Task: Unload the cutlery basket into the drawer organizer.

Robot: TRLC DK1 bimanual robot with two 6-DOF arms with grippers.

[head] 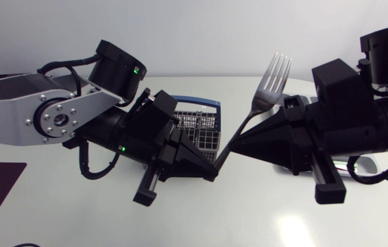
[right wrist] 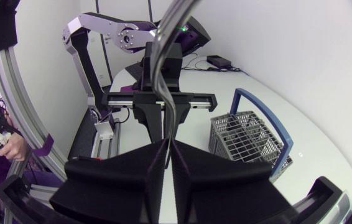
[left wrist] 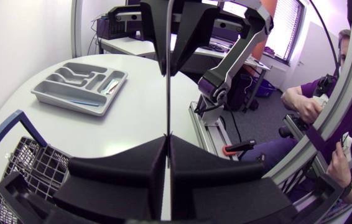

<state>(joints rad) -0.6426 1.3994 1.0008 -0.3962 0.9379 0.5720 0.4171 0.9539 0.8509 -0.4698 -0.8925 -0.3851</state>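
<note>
A fork is held in the air above the white table by both arms at once. It is tilted, with the tines raised and the handle slanting down towards the left arm. The handle's lower end is pinched between the fingers of the left gripper. In the left wrist view these fingers are seen pressed flat against the handle from two sides, and the handle shows there only as a thin edge-on line. Higher on the handle, below the tines, the fork is clamped by the right gripper. In the right wrist view its two wedge fingers are closed tight on the metal, and the fork's curved upper part is seen close to the camera. The two grippers are set tip to tip, just beside each other along the handle.

The cutlery basket, made of grey wire with a blue hoop handle, stands on the table behind the left gripper. It looks empty. The drawer organizer, a pale grey tray with several compartments, is seen in the left wrist view lying well apart from the basket. A few pieces of cutlery lie in it, too small to be told apart.

Two small green lights are lit on the black joints of the left arm.
</note>
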